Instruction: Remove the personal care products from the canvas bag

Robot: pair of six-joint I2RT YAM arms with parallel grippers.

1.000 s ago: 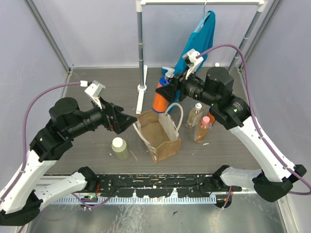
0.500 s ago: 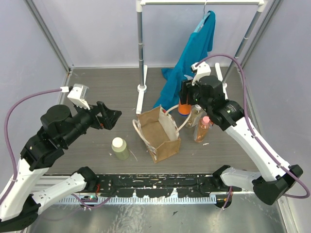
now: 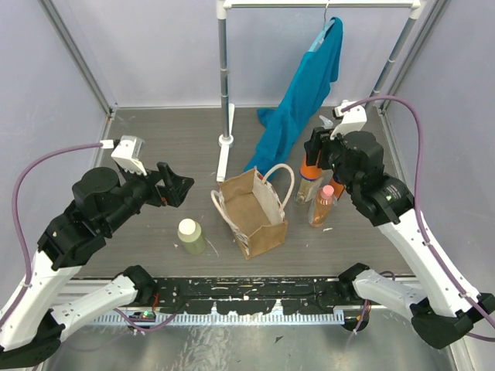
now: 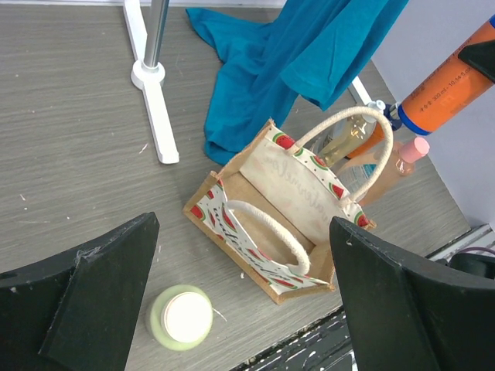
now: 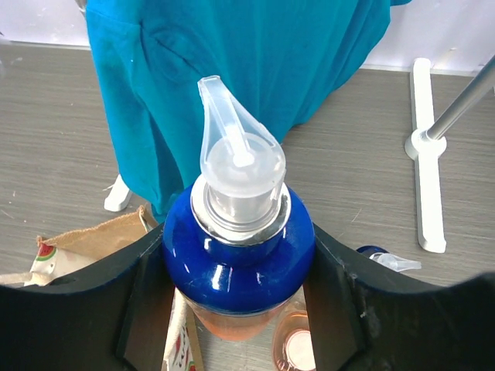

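Two arms are at work. The right end effector [image 5: 238, 297] is clamped on the pump bottle [image 5: 236, 247], one finger on each side of its blue top. It holds the bottle up in the air with the pump on top, so nothing tips out.

The bag [image 3: 255, 212] stands on the tabletop [image 3: 155, 139], down and to the left of that end effector. The pink-cap bottle [image 3: 323, 205] stands just below it. I think the pump bottle is held here so it can go down next to the other bottles.

The left end effector [image 3: 176, 185] has its fingers wide apart and holds nothing. The yellow-green bottle [image 3: 190, 235] stands just below it, and the bag is to its right. From its camera I see no bottle inside the bag, so this may be the last one out.

One second ago the right end effector held the pump bottle over the far edge of the bag. Now it has moved to the right, away from the bag. The left end effector was right at the bag's edge then. Now it has pulled back to the left.
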